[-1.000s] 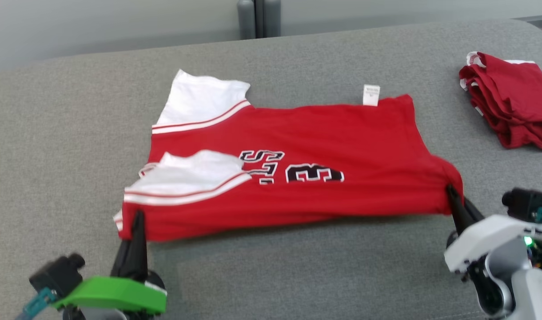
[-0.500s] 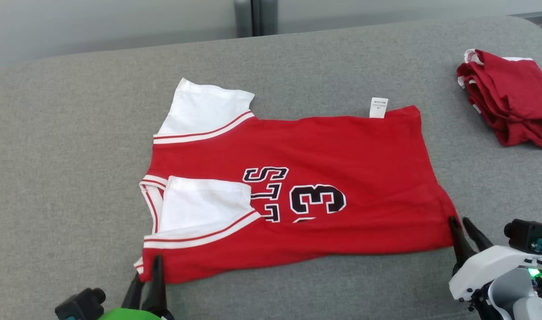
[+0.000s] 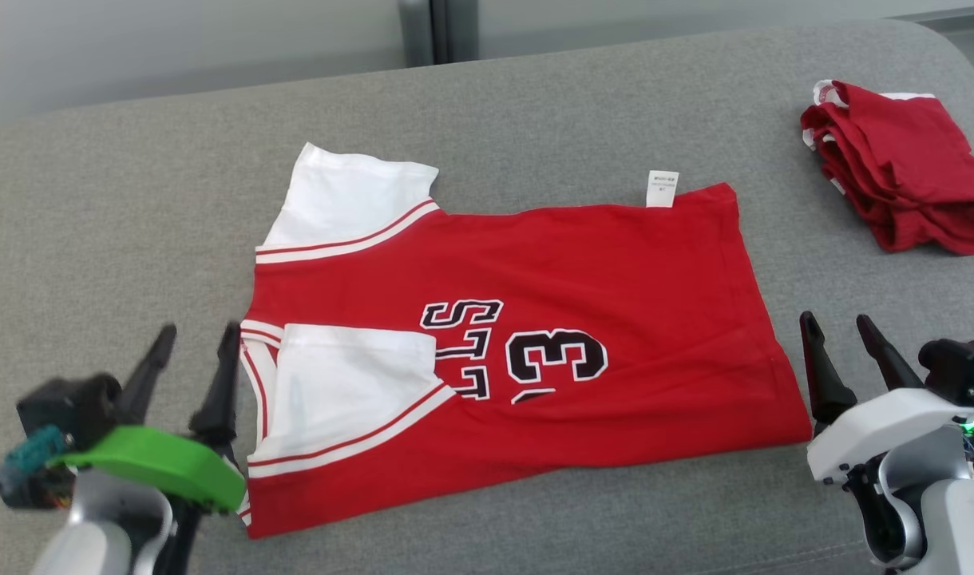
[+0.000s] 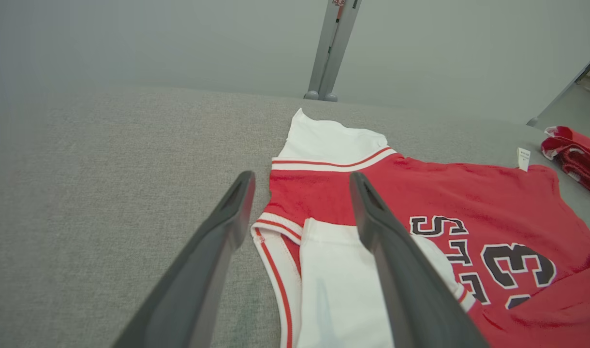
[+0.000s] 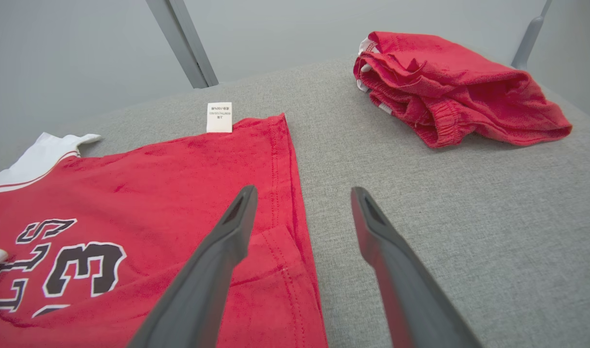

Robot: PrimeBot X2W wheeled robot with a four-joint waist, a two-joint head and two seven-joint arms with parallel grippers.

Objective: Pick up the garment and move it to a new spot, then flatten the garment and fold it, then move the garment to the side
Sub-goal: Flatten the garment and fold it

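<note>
Red jersey, printed with black numerals, lay flat near the middle of the grey fabric tabletop. It was folded lengthwise, with one white sleeve turned over its front and a small white label sticking out at the far edge. The left claw stood just beside the collar end, its two dark fingers spread wide and holding nothing. The right claw stood just off the hem end, likewise spread and empty. A folded pile of red clothes sat well apart at the far right.
</note>
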